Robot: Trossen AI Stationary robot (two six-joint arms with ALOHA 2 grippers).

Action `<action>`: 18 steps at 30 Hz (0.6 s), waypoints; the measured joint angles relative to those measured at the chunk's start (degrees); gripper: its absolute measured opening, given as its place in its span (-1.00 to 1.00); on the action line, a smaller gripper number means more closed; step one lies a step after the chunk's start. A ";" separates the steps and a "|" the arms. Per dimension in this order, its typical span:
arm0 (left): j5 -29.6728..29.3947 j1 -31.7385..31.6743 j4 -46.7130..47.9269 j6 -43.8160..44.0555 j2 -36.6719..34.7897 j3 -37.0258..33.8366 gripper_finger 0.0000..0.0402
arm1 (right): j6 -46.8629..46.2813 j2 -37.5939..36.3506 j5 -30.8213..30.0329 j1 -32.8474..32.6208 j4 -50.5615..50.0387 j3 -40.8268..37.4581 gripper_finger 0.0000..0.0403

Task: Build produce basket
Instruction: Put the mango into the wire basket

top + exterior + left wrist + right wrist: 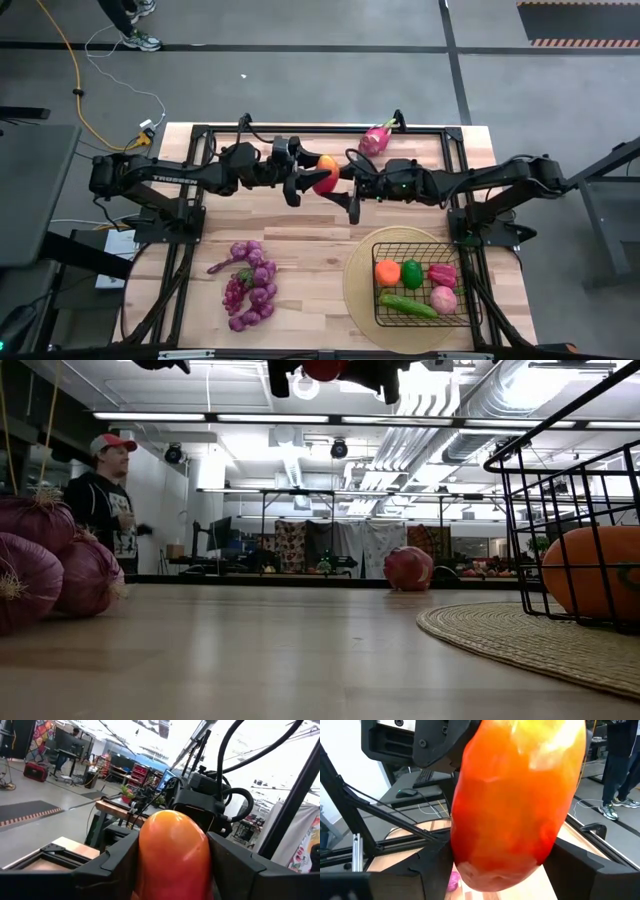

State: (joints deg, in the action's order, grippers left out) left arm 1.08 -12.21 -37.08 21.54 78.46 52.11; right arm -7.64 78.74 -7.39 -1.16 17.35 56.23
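An orange-red fruit [325, 172] hangs high over the table's far middle, with my left gripper [312, 172] shut on it. My right gripper [345, 180] faces it from the right. Its two fingers [420, 870] stand on either side of the fruit's free end [505, 845]. The black wire basket [425, 285] sits on a round woven mat [360, 290] at the near right. It holds an orange [388, 272], a green pepper, a red pepper, a cucumber [407, 306] and a pink fruit. Purple onions and a small bunch of grapes [248, 285] lie at the near left. A pink dragon fruit [376, 137] lies by the far edge. My left gripper pinches the fruit's two sides [145, 855] between its two fingers [112, 865]. The fingers come in about level from the table's left. The fruit is lifted clear of the table, and its rounded end sticks out past the fingers. My right gripper: I cannot tell whether its fingers touch the fruit.
Bare wood lies between the onions and the mat, under both raised arms. Black frame rails [300, 128] run along the far edge and both sides. In the low view a person [105, 500] stands in the room beyond the table's far edge.
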 joint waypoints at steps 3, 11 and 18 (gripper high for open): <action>0.45 -0.58 0.90 1.50 -0.23 0.01 0.10 | 0.02 -0.04 -0.40 0.09 -0.69 0.00 0.18; 8.80 -2.78 19.26 1.23 -5.15 4.36 0.42 | 3.75 -4.81 -1.69 0.43 -7.64 0.09 0.05; 14.21 -3.21 34.30 -2.16 -11.85 7.16 0.54 | 3.51 -15.71 -4.94 0.48 -23.70 0.07 0.07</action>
State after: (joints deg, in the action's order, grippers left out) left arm 15.29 -15.42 -2.78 19.38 66.60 59.27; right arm -4.13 63.03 -12.34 -0.69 -6.35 56.29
